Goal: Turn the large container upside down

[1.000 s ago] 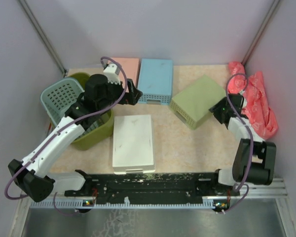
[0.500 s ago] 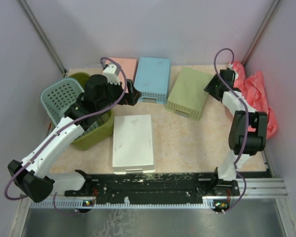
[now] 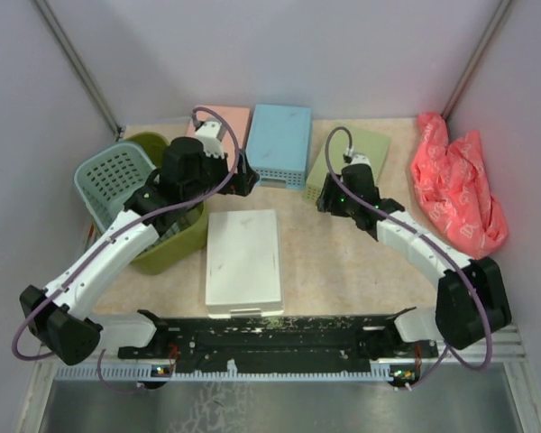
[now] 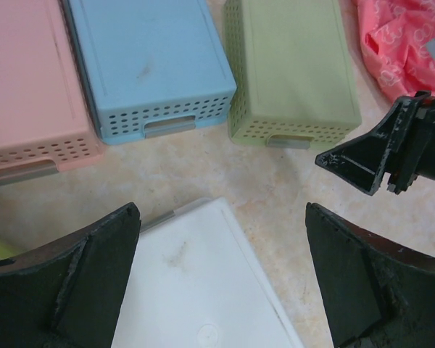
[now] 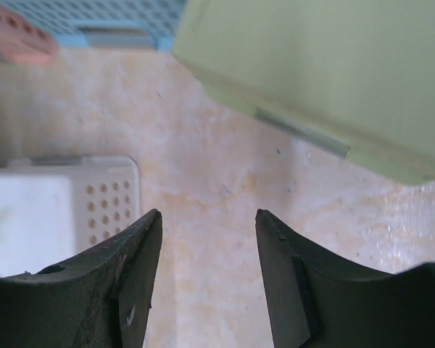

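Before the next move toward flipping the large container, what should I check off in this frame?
1. The left gripper is open and empty: ok.
2. The right gripper is open and empty: ok.
3. A gripper is at the rim of the large container: not ok. The left one hangs above the white tray and the right one is by the green tray.
4. The teal basket is clear of the container: not ok. It overlaps the container's left side.
5. The container is empty inside: cannot tell. The left arm covers it.
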### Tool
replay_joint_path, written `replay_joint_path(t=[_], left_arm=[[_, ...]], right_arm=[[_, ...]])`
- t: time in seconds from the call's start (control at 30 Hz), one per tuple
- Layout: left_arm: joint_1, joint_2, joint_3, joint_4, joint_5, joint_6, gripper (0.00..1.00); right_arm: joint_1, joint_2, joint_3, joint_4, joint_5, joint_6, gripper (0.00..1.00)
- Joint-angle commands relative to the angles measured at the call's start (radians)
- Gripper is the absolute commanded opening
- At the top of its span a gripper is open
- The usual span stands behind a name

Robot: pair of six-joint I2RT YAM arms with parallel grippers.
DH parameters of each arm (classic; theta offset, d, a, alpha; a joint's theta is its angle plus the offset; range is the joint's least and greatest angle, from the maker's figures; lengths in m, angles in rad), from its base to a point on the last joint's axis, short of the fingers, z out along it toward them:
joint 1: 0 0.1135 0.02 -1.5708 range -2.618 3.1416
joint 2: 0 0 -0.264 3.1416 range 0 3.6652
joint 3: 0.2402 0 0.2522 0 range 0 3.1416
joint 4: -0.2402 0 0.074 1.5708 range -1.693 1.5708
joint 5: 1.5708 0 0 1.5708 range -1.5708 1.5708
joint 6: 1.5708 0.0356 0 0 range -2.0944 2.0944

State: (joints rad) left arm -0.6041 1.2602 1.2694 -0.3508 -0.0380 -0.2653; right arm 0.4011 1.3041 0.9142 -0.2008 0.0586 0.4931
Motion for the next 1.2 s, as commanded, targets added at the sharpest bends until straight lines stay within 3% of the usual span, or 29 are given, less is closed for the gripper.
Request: replay_joint_path(t=[0.0, 0.33, 0.43, 0.6, 0.73, 1.0, 1.1, 1.17], left_arm=[[-0.01, 0.01, -0.022, -0.091, -0.011, 0.034, 0.99], [-0.139, -0.05, -0.172, -0.286, -0.117, -0.159, 0.99], [-0.144, -0.052, -0.205, -0.346, -0.15, -0.233, 0.99], [-0.143, -0.047, -0.246, -0.419, -0.254, -0.329, 0.99], [-0.141, -0.026, -0.27, -0.464, -0.254, -0.362, 0.99], [-0.141, 0.008, -0.34, -0.432, -0.171, -0.419, 1.0], [-0.141, -0.004, -0.378, -0.328, -0.1, -0.379, 1.0], [-0.143, -0.011, -0.403, -0.204, 0.02, -0.321, 0.99]], right_arm=[[0.021, 0.081, 0.008, -0.052, 0.066, 0.026, 0.55], [-0.182, 0.331, 0.282, -0.192, 0.282, 0.027, 0.55], [-0.226, 0.338, 0.322, -0.222, 0.257, 0.05, 0.56], [-0.22, 0.161, 0.187, -0.158, 0.129, 0.052, 0.56], [-0.219, 0.032, 0.082, -0.151, 0.088, 0.055, 0.57], [-0.219, -0.185, -0.046, -0.214, 0.049, 0.071, 0.57], [-0.219, -0.247, -0.059, -0.26, 0.052, 0.072, 0.57], [-0.219, -0.281, -0.059, -0.286, 0.046, 0.074, 0.57]])
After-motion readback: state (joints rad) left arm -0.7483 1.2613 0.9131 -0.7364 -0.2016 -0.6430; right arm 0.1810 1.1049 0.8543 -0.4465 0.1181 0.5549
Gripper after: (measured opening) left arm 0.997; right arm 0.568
